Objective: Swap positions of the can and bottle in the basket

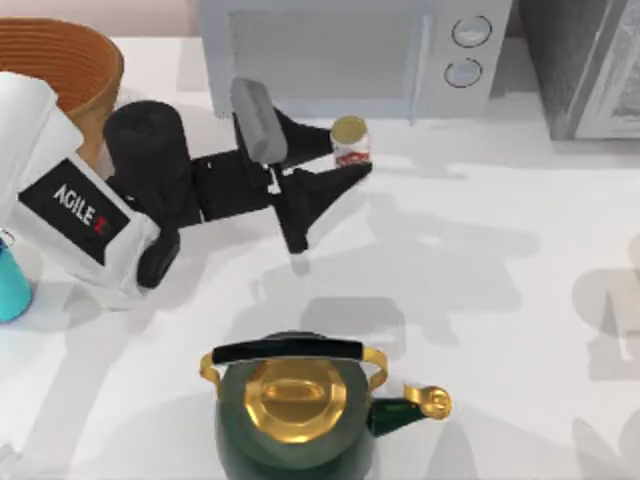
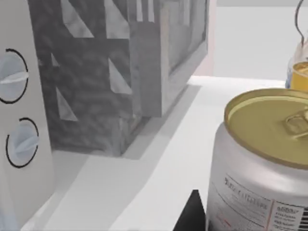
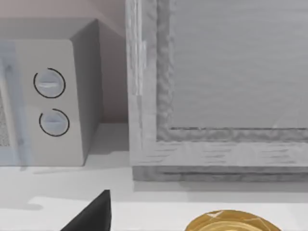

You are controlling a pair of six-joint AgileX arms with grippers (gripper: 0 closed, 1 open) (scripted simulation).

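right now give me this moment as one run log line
left gripper: closed, holding can | can: held above table, by microwave | bottle: table's left edge | basket: far-left

Quick headcount: one can (image 1: 350, 141), one teal bottle (image 1: 12, 286), one wicker basket (image 1: 70, 70), one green-and-gold kettle (image 1: 296, 420), one microwave (image 1: 350, 50) with two dials, and one grey cabinet (image 1: 585, 60), all but the can on one white bench (image 1: 500, 300).

My left arm reaches from the desk's left edge toward the back of the desk, lying low and nearly level. Its left end effector (image 1: 340, 160) has its two dark fingers spread wide, one finger (image 1: 305, 215) angled toward the front. A dark fingertip (image 2: 192, 214) shows in the left wrist view.
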